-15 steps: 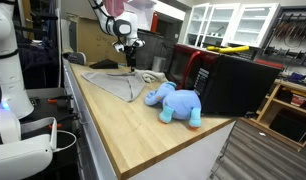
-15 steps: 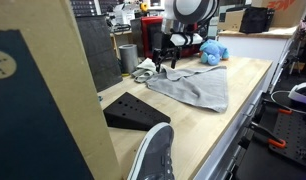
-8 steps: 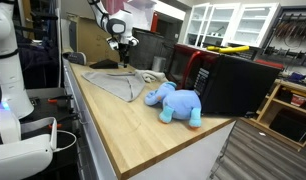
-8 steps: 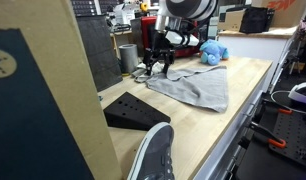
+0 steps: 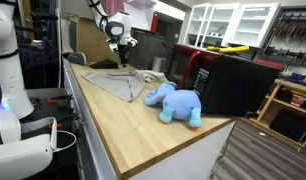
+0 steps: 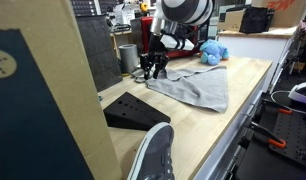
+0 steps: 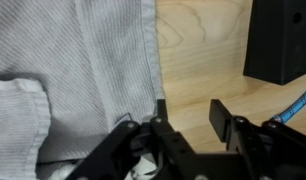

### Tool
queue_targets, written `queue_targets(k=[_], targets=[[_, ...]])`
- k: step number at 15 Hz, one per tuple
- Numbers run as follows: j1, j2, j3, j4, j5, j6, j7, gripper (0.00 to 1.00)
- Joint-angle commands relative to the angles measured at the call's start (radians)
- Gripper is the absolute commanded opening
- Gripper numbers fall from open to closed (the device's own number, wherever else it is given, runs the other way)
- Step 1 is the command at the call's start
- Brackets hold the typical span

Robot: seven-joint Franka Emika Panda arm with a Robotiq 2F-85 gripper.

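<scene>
The long pale wooden table (image 5: pixel 143 135) carries everything, and the flat grey ribbed cloth (image 5: pixel 118 83) spread on it serves as the marker for the rest. A big black box-shaped appliance (image 5: pixel 233 80) stands beyond the cloth's far side, well apart from it. The cloth itself lies slack on the wood in both exterior views (image 6: pixel 198 88), with one part doubled over near its hem in the wrist view (image 7: pixel 23 110). A blue plush elephant (image 5: pixel 175 102) lies just off the cloth's end, near it, and whether it touches is hard to tell. A black wedge-shaped block (image 6: pixel 133 110) sits on the table off the cloth's opposite end. The black two-fingered gripper (image 7: pixel 189 125) hangs low at the cloth's hemmed edge, jaws spread apart: one finger (image 7: pixel 159 128) stands at the hem, the other over bare wood beside the cloth, and only wood shows between them. Judged from this, the approach to the cloth's edge looks made, but nothing is grasped and the cloth is not lifted or moved.
</scene>
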Motion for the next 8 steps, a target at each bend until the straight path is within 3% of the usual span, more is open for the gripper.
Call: queue_targets(k=[1, 4, 8], targets=[[0.017, 0.033, -0.018, 0.032, -0.025, 0.066, 0.042, 0.19], [0.034, 0.051, -0.051, 0.041, -0.082, 0.083, 0.091, 0.00], [0.074, 0.083, -0.114, 0.054, -0.188, 0.077, 0.186, 0.00]])
